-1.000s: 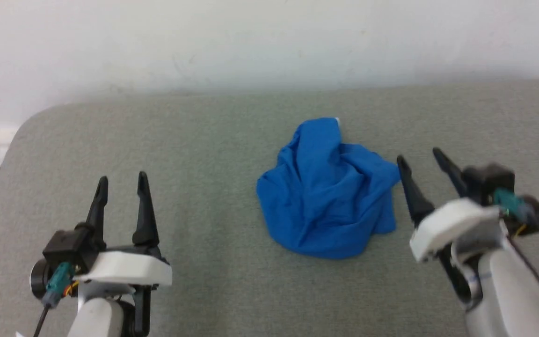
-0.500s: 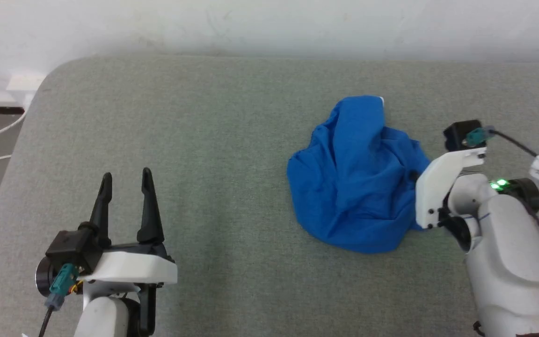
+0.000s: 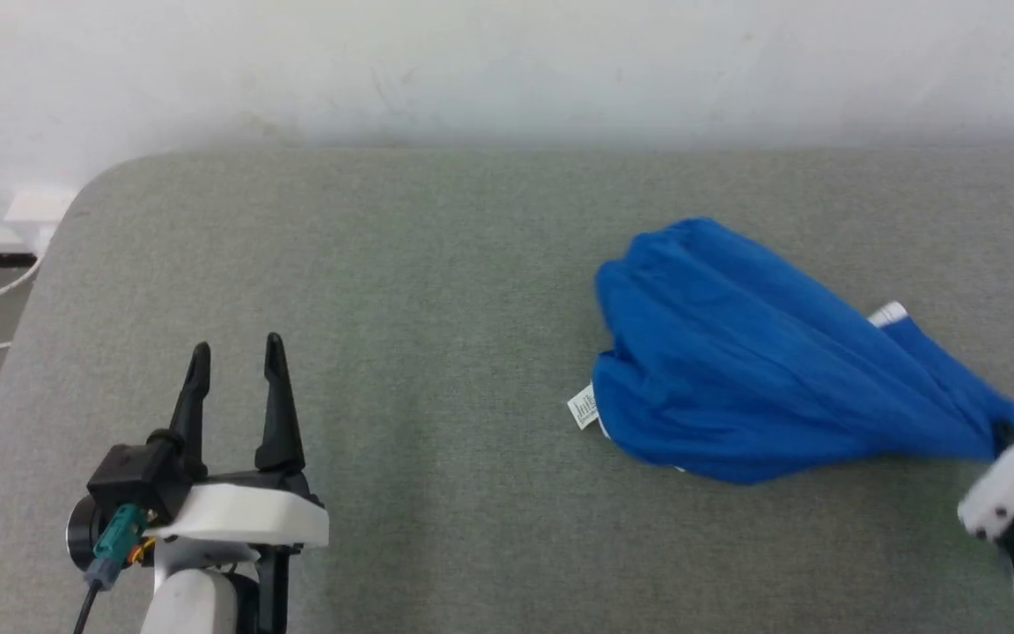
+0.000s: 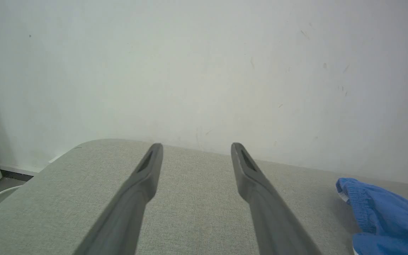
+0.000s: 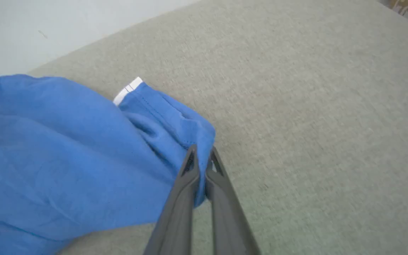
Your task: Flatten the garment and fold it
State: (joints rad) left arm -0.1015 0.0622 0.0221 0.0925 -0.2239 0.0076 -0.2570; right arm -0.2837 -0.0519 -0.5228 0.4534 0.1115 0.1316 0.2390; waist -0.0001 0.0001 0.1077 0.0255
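Right gripper point(image 5: 201, 159) clenched on garment point(image 3: 762, 370) edge, frame lower right; likely a hem corner. Left gripper point(image 3: 236, 345) released, lower left. Pull low, steady; avoid bunching.

garment point(image 3: 762, 370): thin soft cloth (matt) | table cover point(image 3: 437, 264): woven fabric, rough | left hand point(image 3: 236, 345): dark matt plastic

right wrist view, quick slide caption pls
Right gripper shut on a corner of the blue garment, which lies on the grey fabric surface.
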